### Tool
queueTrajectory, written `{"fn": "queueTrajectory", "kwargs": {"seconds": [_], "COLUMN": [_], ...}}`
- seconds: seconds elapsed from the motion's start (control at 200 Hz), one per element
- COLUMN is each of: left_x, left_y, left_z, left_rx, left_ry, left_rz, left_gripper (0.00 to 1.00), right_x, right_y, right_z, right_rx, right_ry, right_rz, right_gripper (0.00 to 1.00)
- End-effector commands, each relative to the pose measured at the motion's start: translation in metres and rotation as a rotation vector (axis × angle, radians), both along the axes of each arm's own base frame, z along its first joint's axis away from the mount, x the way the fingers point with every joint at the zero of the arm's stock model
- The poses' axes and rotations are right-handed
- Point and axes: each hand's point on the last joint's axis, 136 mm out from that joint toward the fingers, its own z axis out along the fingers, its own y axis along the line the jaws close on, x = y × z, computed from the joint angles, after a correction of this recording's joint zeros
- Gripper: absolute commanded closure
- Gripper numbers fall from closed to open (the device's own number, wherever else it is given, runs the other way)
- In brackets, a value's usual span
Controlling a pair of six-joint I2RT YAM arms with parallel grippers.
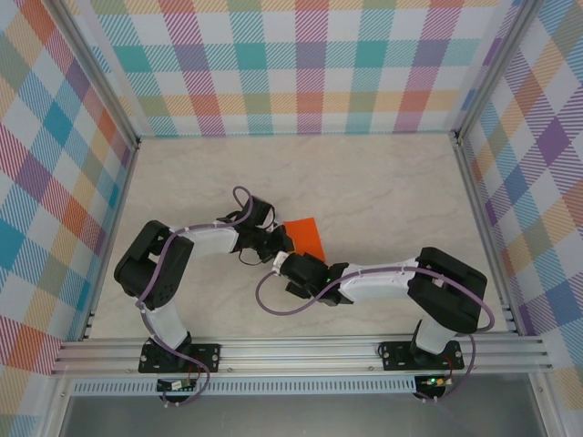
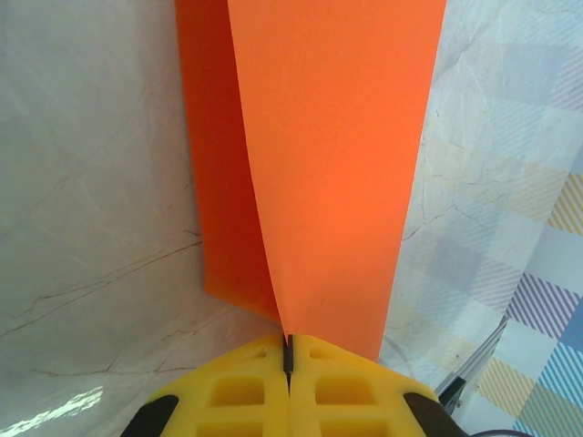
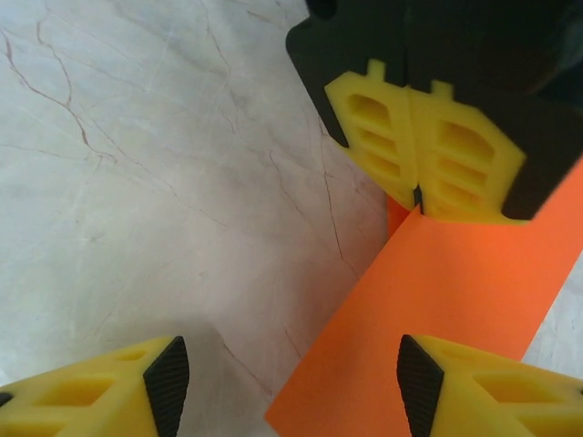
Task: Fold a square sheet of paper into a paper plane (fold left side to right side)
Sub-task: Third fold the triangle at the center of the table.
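If you start with the big stuff, it's a pale marble-look table [image 1: 383, 182] boxed in by plaid walls [image 1: 301, 64]. The left arm [image 1: 205, 238] reaches in from the left and the right arm [image 1: 383, 280] from the right, so the two wrists nearly meet in the middle. Just past that meeting point, near the middle of the table, is the orange sheet of paper [image 1: 307, 233], which is small next to the arms.

The left gripper [image 2: 288, 353] is clamped tight on one edge of the sheet, yellow fingers [image 2: 237, 390] pressed together with the paper coming out of the seam. From its wrist camera the paper runs straight away from the fingers, long axis pointing dead ahead. The held flap is lifted off a darker orange layer that looks to lie flat on the table, underneath and to the left. Reads like mid-fold to me: flap up, not laid down yet.

The right gripper [image 3: 287, 373] is wide open and holding nothing. It sits just beside the near corner of the sheet, looking across at the left gripper's pinch. Can't tell if its fingers touch the table.

What the next bit hinges on, I reckon: in the overhead view the sheet lies to the right of the left gripper. So carrying the held edge over means going further right across the paper's width, and left is the arm that's got it. Right is near enough to press the flat part down if needed.
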Motion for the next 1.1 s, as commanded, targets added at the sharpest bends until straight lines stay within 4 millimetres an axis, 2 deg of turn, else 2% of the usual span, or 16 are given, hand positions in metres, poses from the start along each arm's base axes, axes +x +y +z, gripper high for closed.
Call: {"fn": "queueTrajectory", "kwargs": {"seconds": [0.0,0.2,0.32,0.445,0.605,0.735,0.87,0.99,1.095], "left_x": [-0.002,-0.002,0.000,0.003,0.006,0.012,0.023,0.040,0.052], "left_y": [-0.005,-0.002,0.005,0.014,0.032,0.050,0.044,0.026,0.005], "left_z": [0.008,0.007,0.009,0.017,0.032,0.051,0.064,0.067,0.064], "left_rx": [-0.011,-0.001,0.003,0.003,0.005,0.000,-0.036,-0.083,-0.091], "left_ry": [-0.001,-0.001,-0.009,-0.031,-0.060,-0.099,-0.126,-0.135,-0.140], "left_rz": [-0.027,-0.032,-0.024,-0.030,-0.028,-0.004,-0.030,-0.063,-0.117], "left_gripper": [1.00,1.00,0.92,0.78,0.57,0.48,0.51,0.63,0.67], "right_x": [0.014,0.014,0.008,0.002,-0.002,-0.002,0.000,0.003,0.004], "right_y": [0.013,0.013,0.010,0.010,0.012,0.012,0.013,0.011,0.010], "right_z": [0.017,0.022,0.016,0.010,0.008,0.006,0.007,0.006,0.007], "right_rx": [0.035,0.023,-0.002,0.002,0.026,0.037,0.047,0.070,0.091], "right_ry": [-0.061,-0.064,-0.037,0.012,0.063,0.086,0.095,0.114,0.138], "right_rz": [-0.004,0.011,0.036,0.052,0.057,0.049,0.040,0.020,0.008], "right_gripper": [0.47,0.82,1.00,1.00,1.00,1.00,1.00,1.00,1.00]}}
